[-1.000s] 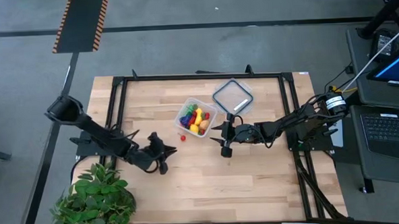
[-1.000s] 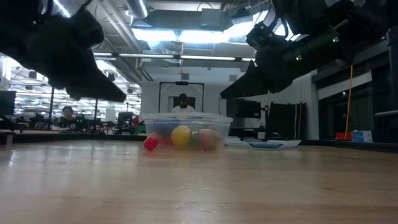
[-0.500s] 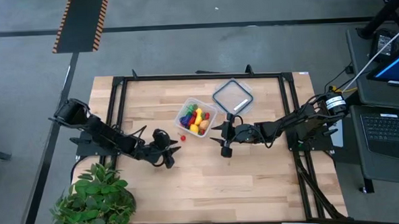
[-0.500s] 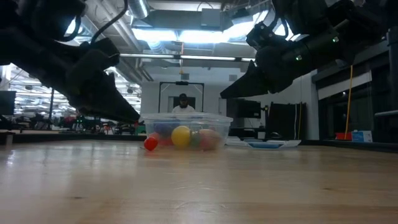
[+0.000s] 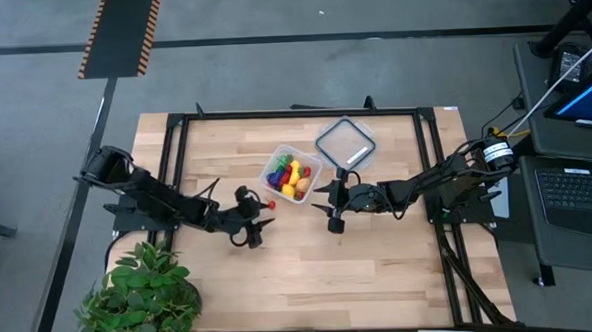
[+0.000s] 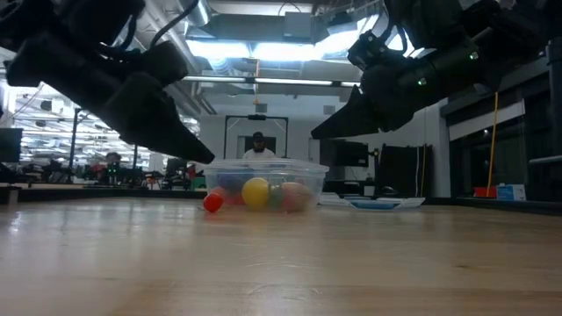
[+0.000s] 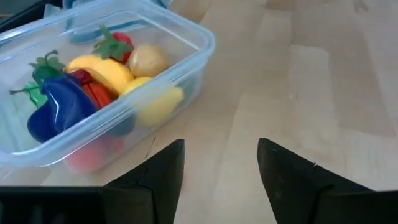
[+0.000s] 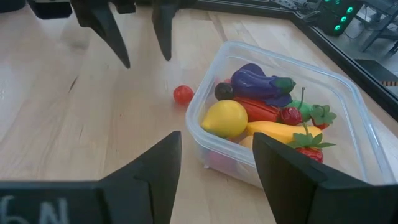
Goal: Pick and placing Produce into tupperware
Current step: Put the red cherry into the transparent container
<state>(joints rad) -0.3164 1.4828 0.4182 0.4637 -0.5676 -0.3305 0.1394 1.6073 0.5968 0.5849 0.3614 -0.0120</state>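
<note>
My left gripper (image 5: pixel 262 216) hovers with fingers spread and empty, just left of the tupperware (image 5: pixel 292 173) at mid-surface, which holds most of the Produce (image 8: pixel 264 109). One small red piece (image 5: pixel 272 203) lies outside on the surface (image 5: pixel 380 252) beside it. My right gripper (image 5: pixel 322 197) waits, parted and empty, just right of the tub.
</note>
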